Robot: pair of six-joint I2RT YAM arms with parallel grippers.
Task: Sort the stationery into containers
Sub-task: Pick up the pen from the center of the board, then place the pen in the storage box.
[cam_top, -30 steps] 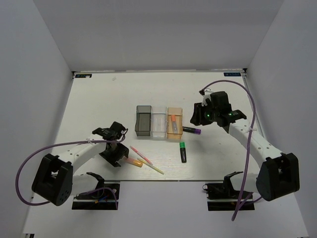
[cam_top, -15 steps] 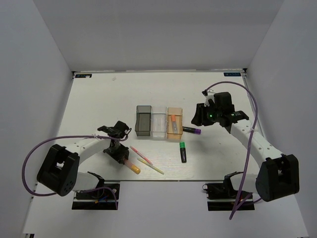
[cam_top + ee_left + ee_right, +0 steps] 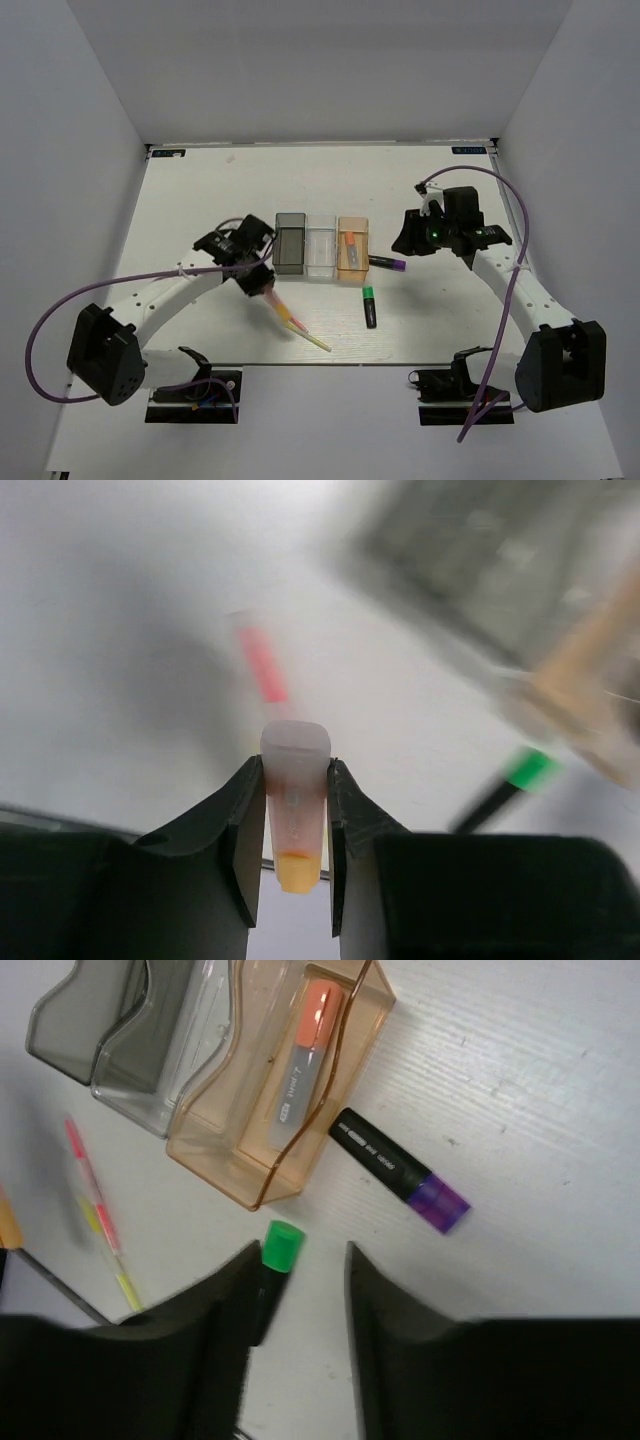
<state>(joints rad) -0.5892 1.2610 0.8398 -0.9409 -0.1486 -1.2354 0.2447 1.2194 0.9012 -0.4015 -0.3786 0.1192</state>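
From above, my left gripper (image 3: pixel 258 282) hangs just near of the grey bin (image 3: pixel 290 243). That bin is the leftmost of a joined row, with the clear bin (image 3: pixel 321 246) and the orange bin (image 3: pixel 352 247) beside it. My right gripper (image 3: pixel 408 236) sits to the right of the row. The purple-capped highlighter (image 3: pixel 388 264) lies just right of the orange bin, and the green-capped highlighter (image 3: pixel 369 306) lies nearer. The pink pen (image 3: pixel 287 313) and the yellow pen (image 3: pixel 312 338) lie near-left of it.

On the left wrist, my jaws are pinched tight on the orange pen (image 3: pixel 295 815), across its barrel just below the pale cap. I judge it light, stiff and smooth. A thin round barrel like this could swivel between the pads, so a hold nearer its middle would be steadier. The background is blurred, but the pink pen, the green-capped highlighter and the bins can still be made out.

On the right wrist, my fingers stand well apart with nothing between them, above the green-capped highlighter. The orange-capped highlighter (image 3: pixel 310 1050) lies inside the orange bin. The stubby highlighters look rigid and light, and I would take them across the middle of the body.
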